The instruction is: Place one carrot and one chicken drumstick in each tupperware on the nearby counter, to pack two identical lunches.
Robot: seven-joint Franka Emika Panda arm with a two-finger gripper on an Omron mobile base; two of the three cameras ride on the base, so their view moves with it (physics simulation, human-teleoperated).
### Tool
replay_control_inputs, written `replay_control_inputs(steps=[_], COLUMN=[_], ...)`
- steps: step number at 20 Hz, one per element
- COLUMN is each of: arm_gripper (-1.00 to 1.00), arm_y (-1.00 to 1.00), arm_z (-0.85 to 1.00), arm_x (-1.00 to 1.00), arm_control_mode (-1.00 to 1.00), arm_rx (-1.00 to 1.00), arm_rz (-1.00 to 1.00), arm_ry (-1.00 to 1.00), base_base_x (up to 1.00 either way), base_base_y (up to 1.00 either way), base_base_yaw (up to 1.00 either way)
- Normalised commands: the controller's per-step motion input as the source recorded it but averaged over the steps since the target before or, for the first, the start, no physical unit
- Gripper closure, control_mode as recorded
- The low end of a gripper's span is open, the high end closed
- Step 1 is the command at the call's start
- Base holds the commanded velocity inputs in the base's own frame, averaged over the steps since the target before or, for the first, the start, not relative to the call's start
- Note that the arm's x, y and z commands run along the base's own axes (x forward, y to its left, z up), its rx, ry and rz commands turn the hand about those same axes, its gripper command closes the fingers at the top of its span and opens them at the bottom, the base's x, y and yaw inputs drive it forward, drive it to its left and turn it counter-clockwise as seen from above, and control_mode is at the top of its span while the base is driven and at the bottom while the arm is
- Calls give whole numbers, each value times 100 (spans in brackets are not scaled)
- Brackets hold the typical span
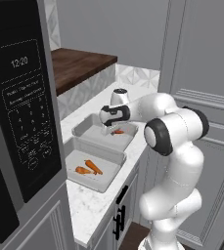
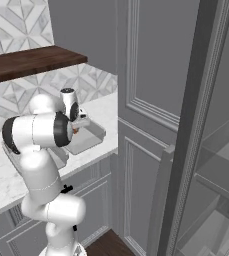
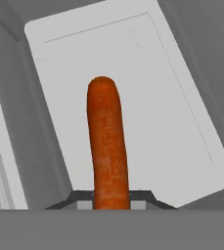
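Gripper: gripper (image 3: 111,202) at the bottom centre of the hand view, jaws closed narrow on the thick end of a carrot (image 3: 106,141), which sticks up the middle of the frame away from the hand.
Arm pose: in the left base view the white arm rises at lower right, bends at a dark-ringed elbow at centre right, and reaches left across the frame; the hand (image 1: 112,114) points down over the far tray.
Near tupperware: light-grey tray (image 1: 106,177) at lower centre of the left base view, on the counter (image 1: 89,207); two orange pieces (image 1: 89,167) lie side by side on its floor, whether both are carrots I cannot tell.
Far tupperware: second tray (image 1: 86,128) just beyond the first, long sides adjoining; the held carrot (image 1: 118,131) shows as an orange spot low over its floor, contact cannot be told.
Hand view tray: pale floor (image 3: 182,122) behind the carrot, raised rim along the left.
Microwave: dark panel (image 1: 20,97) at left, display reading 12:20.
Wooden top: dark brown surface (image 1: 79,66) at upper centre, beyond the counter.
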Motion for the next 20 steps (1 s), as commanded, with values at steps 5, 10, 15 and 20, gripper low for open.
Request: replay_control_inputs(steps=[5, 10, 15, 20], arm_gripper=[100, 100, 100, 100], arm_y=[25, 2, 0, 0], arm_z=[-46, -4, -3, -3], arm_x=[1, 8, 71, 26], arm_control_mode=[-100, -100, -100, -100], arm_rx=[0, 0, 0, 0], arm_rz=[0, 0, 1, 0], arm_ry=[-4, -2, -3, 0], base_base_x=[0, 0, 0, 0], base_base_y=[0, 0, 0, 0], base_base_yaw=[0, 0, 0, 0])
